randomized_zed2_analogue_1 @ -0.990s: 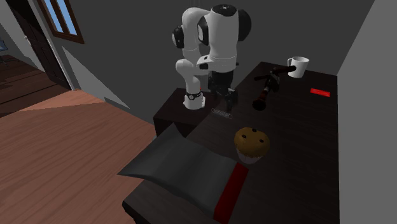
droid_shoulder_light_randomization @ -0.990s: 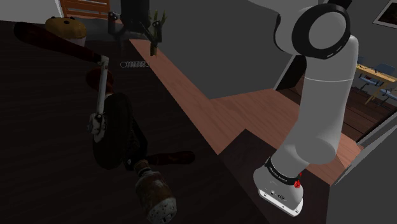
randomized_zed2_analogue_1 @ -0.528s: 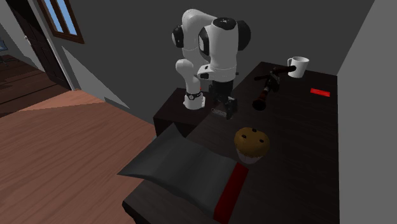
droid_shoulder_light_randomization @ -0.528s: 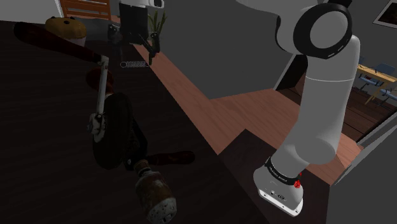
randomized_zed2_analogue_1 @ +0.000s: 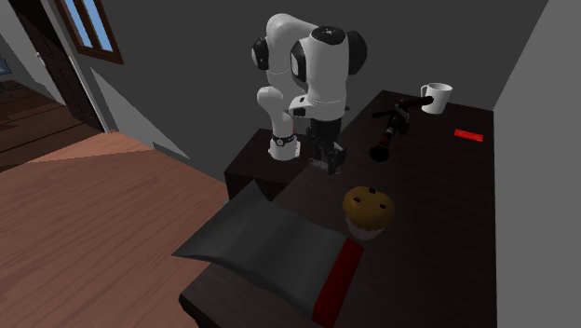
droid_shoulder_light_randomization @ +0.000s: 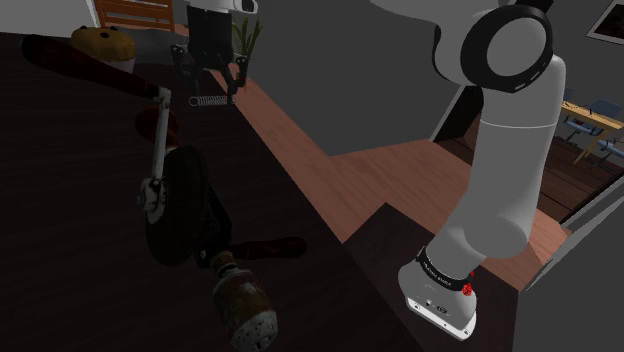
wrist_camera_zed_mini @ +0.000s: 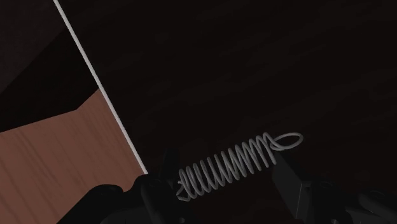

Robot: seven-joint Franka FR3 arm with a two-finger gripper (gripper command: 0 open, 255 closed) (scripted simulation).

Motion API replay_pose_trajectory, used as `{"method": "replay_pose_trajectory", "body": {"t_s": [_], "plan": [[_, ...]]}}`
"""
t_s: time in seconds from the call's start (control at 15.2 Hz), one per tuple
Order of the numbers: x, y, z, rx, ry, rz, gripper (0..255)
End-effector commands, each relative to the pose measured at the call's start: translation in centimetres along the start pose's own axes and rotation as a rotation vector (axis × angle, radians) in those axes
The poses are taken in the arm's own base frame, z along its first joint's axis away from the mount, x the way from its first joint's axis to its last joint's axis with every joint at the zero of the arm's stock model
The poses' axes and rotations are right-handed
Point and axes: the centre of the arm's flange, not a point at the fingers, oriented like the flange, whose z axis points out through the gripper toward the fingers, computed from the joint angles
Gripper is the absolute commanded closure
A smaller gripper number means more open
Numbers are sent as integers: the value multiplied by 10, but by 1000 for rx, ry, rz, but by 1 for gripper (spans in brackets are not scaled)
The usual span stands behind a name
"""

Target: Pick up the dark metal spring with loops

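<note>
Gripper (droid_shoulder_light_randomization: 207,88) sat low over the spring (wrist_camera_zed_mini: 235,164) by the tabletop (wrist_camera_zed_mini: 267,57) edge, fingers (wrist_camera_zed_mini: 289,191) released and straddling it, seemingly ready to clench.

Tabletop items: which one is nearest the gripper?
The coil spring, lying between the gripper's open fingers; the muffin and white mug sit farther off.

The spring (wrist_camera_zed_mini: 235,162) shows pale grey, the table (wrist_camera_zed_mini: 254,63) dark brown, the mug (randomized_zed2_analogue_1: 438,97) white, the muffin (randomized_zed2_analogue_1: 370,205) brown.
</note>
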Motion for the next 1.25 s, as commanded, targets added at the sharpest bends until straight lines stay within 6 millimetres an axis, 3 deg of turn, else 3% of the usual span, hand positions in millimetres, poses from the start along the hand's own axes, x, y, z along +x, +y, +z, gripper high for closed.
{"method": "replay_pose_trajectory", "body": {"t_s": [0.0,1.06,1.19], "plan": [[0,0,0,0,0,0,255],[-7,3,-78,0,0,0,255],[-7,3,-79,0,0,0,255]]}}
